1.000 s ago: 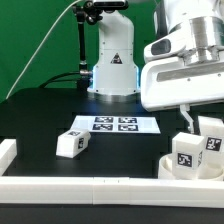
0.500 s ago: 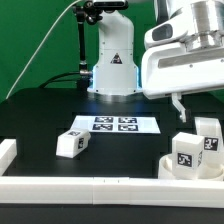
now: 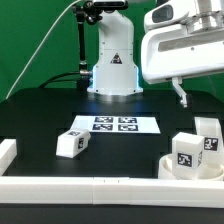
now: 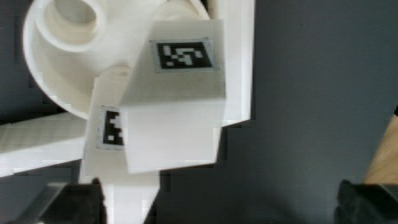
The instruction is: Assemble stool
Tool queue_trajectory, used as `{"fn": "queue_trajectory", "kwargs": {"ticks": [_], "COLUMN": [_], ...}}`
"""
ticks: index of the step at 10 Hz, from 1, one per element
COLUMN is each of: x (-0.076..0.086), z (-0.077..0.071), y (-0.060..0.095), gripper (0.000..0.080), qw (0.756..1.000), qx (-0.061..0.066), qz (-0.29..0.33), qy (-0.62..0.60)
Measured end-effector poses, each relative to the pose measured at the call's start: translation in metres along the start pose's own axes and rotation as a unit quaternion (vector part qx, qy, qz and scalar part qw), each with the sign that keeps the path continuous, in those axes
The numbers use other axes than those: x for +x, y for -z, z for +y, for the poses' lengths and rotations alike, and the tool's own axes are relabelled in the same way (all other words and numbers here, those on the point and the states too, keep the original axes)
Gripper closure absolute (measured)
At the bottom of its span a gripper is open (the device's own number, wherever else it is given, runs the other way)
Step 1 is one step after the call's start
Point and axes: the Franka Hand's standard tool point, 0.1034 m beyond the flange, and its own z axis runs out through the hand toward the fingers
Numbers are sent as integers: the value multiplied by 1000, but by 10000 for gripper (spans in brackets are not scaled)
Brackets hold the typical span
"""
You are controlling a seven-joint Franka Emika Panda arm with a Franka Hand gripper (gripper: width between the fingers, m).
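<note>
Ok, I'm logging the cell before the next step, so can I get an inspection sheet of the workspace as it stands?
Surface: black table; the marker board lies flat at mid-table.
Job's things: seat at the exterior view's right, two legs upright on it; one loose leg lies apart, beside the marker board.
Clutter: white border rails along the near edge; otherwise nothing seen.
Grippers: pincer hangs high above the seat, fingers apart, holding nothing.
Cables: a dark cable runs to the arm's base.
Surroundings: green backdrop.
</note>
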Motion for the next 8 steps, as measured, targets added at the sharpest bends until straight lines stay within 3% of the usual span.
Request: {"fn": "queue_trajectory", "kwargs": {"ticks": [2,5,8], "x": [-1,-1,-8], "z": [0,14,12], "y": [-1,-4,-2], "gripper": [150,150,150], "qw": [1000,994,981], "qx": [0,-1,4], "qz": [-8,-102,-194], "qy": [-1,24,25]}}
